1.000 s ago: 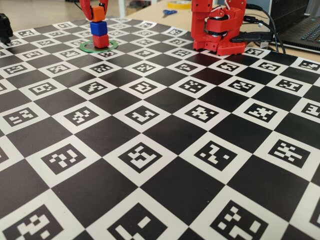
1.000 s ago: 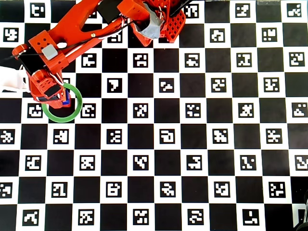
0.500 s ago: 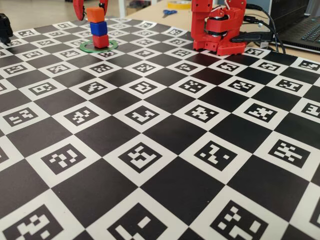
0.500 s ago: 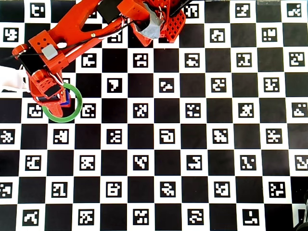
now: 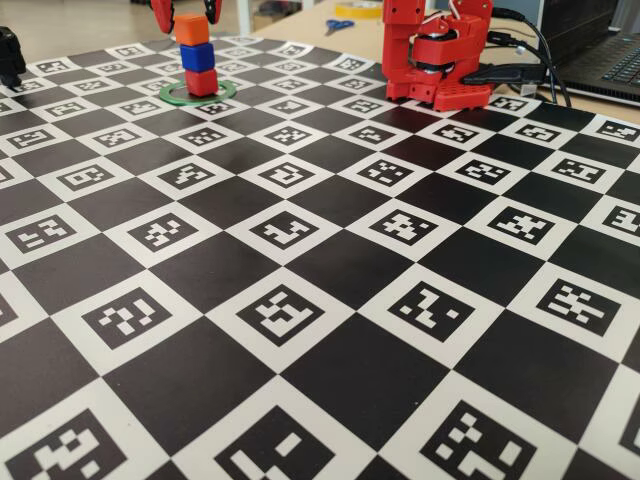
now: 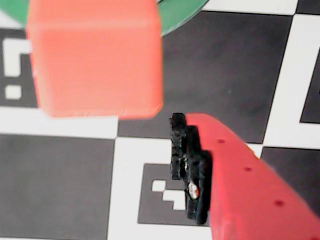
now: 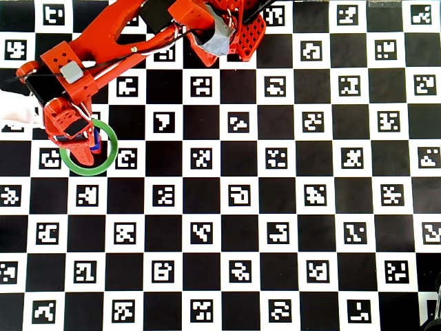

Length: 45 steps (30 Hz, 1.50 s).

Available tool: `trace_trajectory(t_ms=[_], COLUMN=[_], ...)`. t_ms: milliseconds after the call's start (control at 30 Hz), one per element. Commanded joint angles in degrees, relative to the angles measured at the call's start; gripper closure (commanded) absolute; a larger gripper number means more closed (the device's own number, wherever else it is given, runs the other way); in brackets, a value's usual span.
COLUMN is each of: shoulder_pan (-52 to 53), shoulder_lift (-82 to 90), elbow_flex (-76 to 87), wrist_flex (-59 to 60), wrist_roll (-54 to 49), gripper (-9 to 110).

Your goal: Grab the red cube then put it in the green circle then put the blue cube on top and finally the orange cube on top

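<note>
So the stack's up: in the fixed view the red cube (image 5: 201,83) sits inside the green circle (image 5: 198,92) at about 11 o'clock on the checkered board (image 5: 330,300), blue cube (image 5: 198,57) on it, orange cube (image 5: 191,29) on top. The gripper (image 5: 186,10) hangs right over it, fingers spread apart either side of the orange cube, not clamping anything.
</note>
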Motion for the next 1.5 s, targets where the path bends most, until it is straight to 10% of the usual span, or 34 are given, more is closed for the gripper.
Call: trace_trajectory(t_ms=[0, 567, 1000, 1467], shoulder_pan=[-1.49, -17.49, -35.42, -43.42], shoulder_lift=[10.37, 33.75, 50.71, 70.84], elbow_flex=[-5.71, 14.77, 47.11, 75.94], wrist_flex=[5.10, 1.93, -18.46, -37.53], wrist_roll=[1.05, 29.00, 47.99, 32.96], gripper=[64, 64, 93, 107])
